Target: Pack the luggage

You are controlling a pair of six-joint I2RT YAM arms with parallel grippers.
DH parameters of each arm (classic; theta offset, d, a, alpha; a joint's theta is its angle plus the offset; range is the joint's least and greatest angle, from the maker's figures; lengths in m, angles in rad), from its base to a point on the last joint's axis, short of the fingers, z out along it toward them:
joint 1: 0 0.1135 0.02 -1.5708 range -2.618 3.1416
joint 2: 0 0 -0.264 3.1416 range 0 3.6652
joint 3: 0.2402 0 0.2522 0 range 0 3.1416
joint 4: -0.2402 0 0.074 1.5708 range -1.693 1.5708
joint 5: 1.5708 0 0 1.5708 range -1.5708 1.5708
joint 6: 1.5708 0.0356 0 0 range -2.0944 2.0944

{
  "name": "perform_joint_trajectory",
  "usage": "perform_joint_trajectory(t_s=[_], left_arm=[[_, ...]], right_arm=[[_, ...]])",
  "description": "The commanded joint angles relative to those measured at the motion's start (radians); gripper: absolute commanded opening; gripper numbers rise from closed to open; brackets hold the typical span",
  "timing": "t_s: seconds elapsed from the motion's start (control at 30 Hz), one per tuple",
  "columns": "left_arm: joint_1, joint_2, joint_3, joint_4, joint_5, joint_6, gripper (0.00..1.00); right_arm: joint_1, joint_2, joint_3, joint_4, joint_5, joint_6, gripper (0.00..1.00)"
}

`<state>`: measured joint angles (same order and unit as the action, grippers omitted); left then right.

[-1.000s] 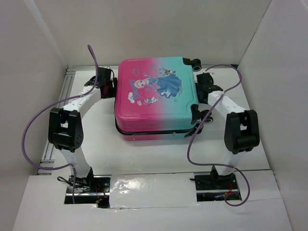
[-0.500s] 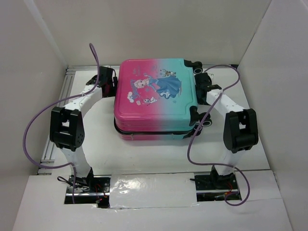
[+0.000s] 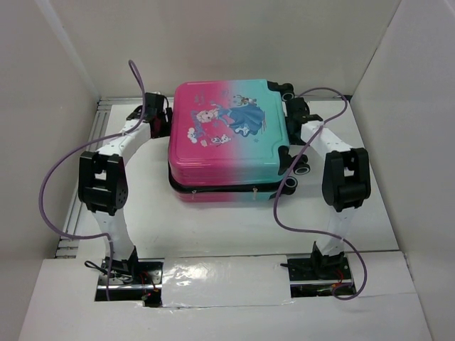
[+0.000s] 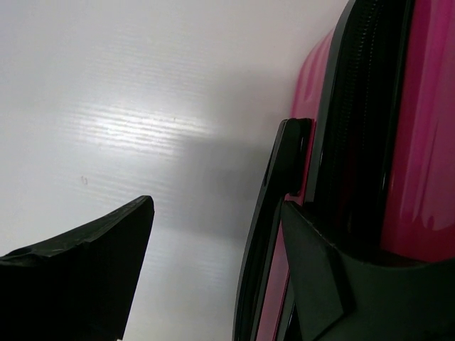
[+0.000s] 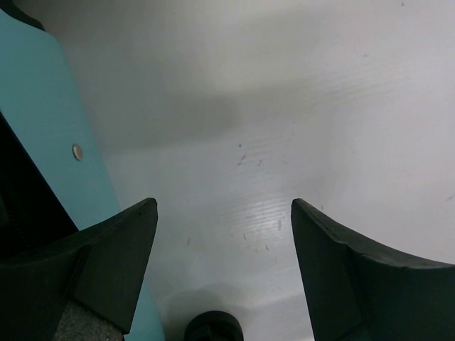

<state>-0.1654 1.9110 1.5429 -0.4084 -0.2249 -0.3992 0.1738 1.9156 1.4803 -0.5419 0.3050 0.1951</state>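
Note:
The luggage [image 3: 227, 138] lies flat and closed in the middle of the white table [image 3: 234, 231], pink on the left and teal on the right, with its black wheels [image 3: 298, 169] on the right side. My left gripper [image 3: 162, 117] is open at its pink left side. In the left wrist view the left gripper [image 4: 217, 206] straddles a black side handle [image 4: 274, 213], and one finger [image 4: 334, 284] rests against the pink shell [image 4: 426, 142]. My right gripper [image 3: 293, 112] is open at the teal right side. In the right wrist view the right gripper [image 5: 224, 206] holds nothing, beside the teal shell [image 5: 57, 142] and a wheel [image 5: 213, 328].
White walls enclose the table on the left, back and right. Purple cables [image 3: 50, 185] loop off both arms. A metal rail [image 3: 75, 213] runs along the left edge. Shiny tape [image 3: 220, 277] covers the front ledge between the arm bases.
Both grippers have moved farther back along the luggage's sides. The luggage has shifted slightly toward the back wall. Both stay open.

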Motion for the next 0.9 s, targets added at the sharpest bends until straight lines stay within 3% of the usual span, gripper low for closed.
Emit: perform_joint_trajectory(t_s=[0.0,0.23,0.43,0.63,0.87], left_arm=[[-0.172,0.097,0.077,0.171,0.418,-0.131,0.86],[-0.172,0.2,0.269,0.123,0.429,-0.132,0.85],[-0.109,0.013,0.122,0.145,0.408,-0.131,0.89],[-0.011,-0.147,0.073,0.082,0.407,-0.113,0.94],[0.076,-0.263,0.04,0.033,0.398,-0.095,0.96]], right_arm=[[0.162,0.086,0.038,0.267,-0.415,0.142,0.86],[0.153,0.221,0.308,0.159,-0.428,0.123,0.84],[0.125,0.146,0.36,0.053,-0.414,0.092,0.84],[0.116,0.019,0.316,-0.091,-0.215,0.043,0.9],[0.049,-0.102,0.305,-0.204,-0.173,0.032,0.93]])
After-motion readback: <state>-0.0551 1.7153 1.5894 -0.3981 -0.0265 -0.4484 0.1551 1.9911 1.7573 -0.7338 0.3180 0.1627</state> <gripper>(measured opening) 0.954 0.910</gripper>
